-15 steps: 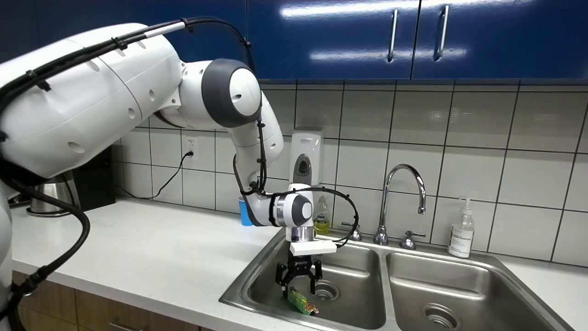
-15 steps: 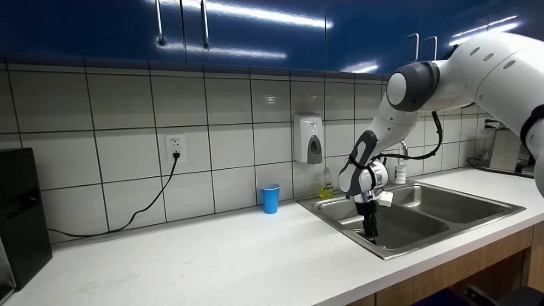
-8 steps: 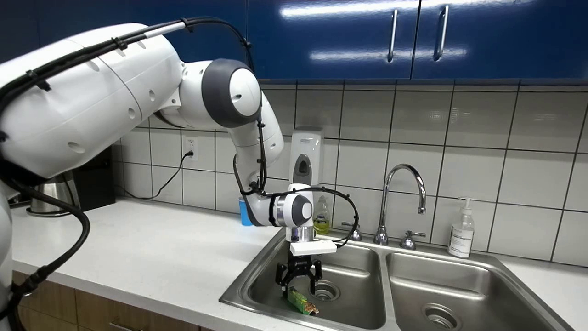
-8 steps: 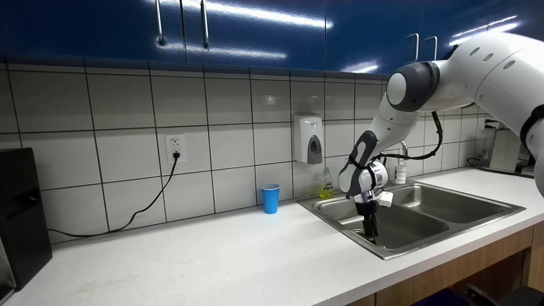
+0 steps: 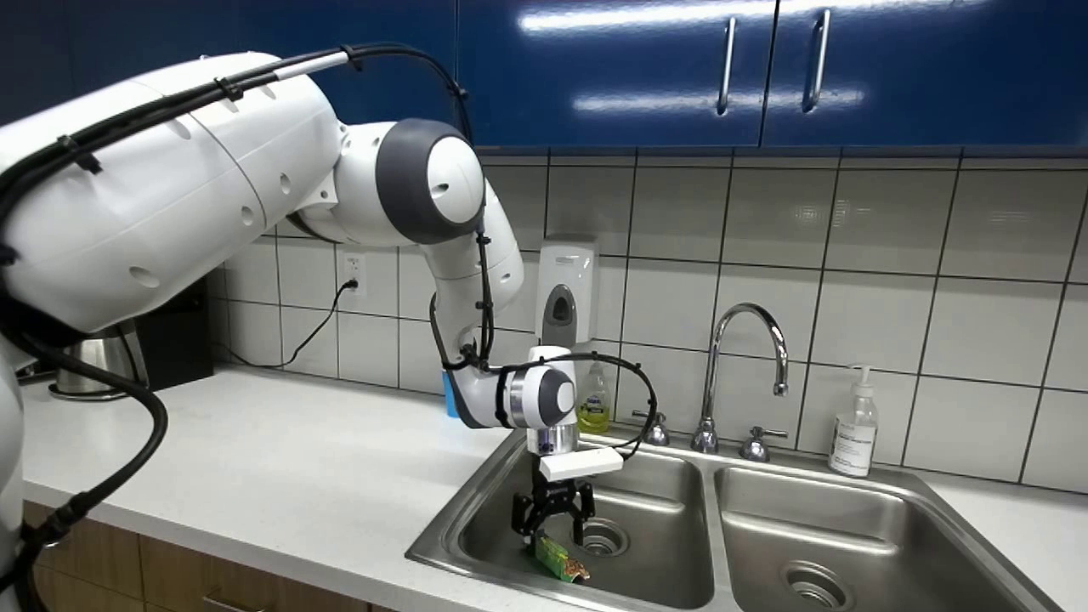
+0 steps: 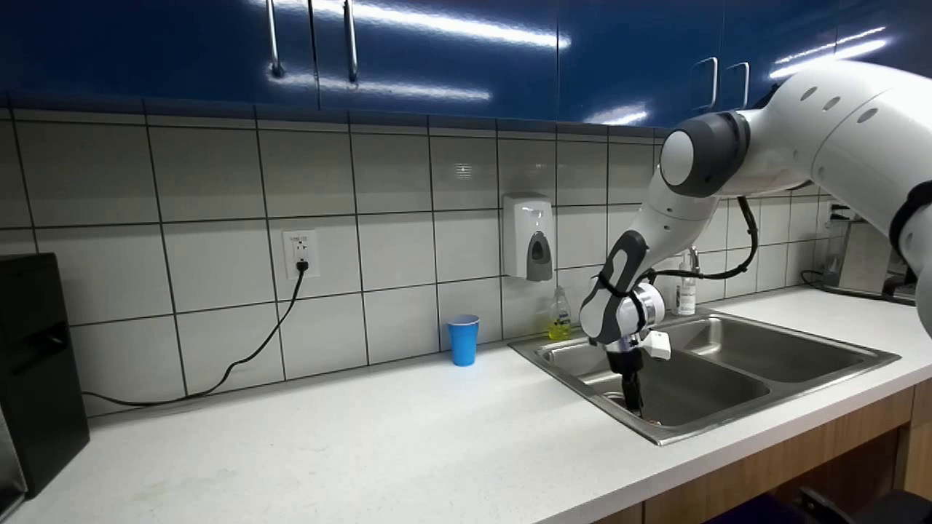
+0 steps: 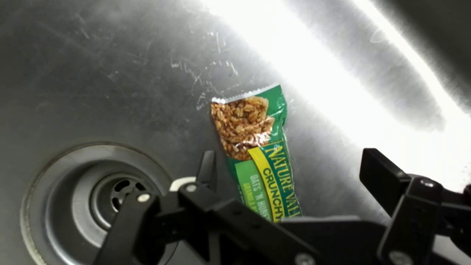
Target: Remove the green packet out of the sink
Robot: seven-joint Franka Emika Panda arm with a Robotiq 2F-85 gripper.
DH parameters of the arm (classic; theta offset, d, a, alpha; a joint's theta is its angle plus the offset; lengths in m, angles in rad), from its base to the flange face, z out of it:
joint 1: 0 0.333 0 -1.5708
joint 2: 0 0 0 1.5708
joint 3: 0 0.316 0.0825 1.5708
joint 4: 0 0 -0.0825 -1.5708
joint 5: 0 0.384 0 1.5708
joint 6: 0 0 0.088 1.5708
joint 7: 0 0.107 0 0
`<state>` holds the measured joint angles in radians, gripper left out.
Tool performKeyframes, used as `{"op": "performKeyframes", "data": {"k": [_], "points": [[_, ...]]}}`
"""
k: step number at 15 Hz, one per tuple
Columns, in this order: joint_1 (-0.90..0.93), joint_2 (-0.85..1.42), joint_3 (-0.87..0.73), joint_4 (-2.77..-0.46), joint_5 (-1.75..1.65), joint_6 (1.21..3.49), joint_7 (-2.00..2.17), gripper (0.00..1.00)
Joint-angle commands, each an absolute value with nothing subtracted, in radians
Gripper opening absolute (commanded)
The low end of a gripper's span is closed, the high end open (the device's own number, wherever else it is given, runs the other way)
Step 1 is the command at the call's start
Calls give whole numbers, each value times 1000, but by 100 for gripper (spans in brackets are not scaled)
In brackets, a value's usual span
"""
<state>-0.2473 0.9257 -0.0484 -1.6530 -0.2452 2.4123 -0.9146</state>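
Grn pkt [image 7: 261,154] in sink [image 7: 110,92], nr drain [image 7: 95,200], tool [image 7: 291,171] w/ jaws wide apart

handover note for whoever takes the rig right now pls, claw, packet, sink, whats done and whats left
Claw: open and holding nothing, lowered into the sink; in the wrist view its jaws stand to either side of the green packet. Contact can't be told.
Green packet: lying in the sink beside a drain, one end hidden by the claw in the wrist view.
Done: claw brought to the packet.
Left: grip it, lift it, take it out of the sink; probably check alignment before closing.
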Motion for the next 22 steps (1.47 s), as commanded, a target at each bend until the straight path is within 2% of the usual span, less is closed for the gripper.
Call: {"op": "performKeyframes", "data": {"k": [1, 22], "points": [[-274, 933, -26, -1648, -247, 2467, -967, 100], [-322, 950, 37, -1648, -184, 2500, -1096, 100]]}}
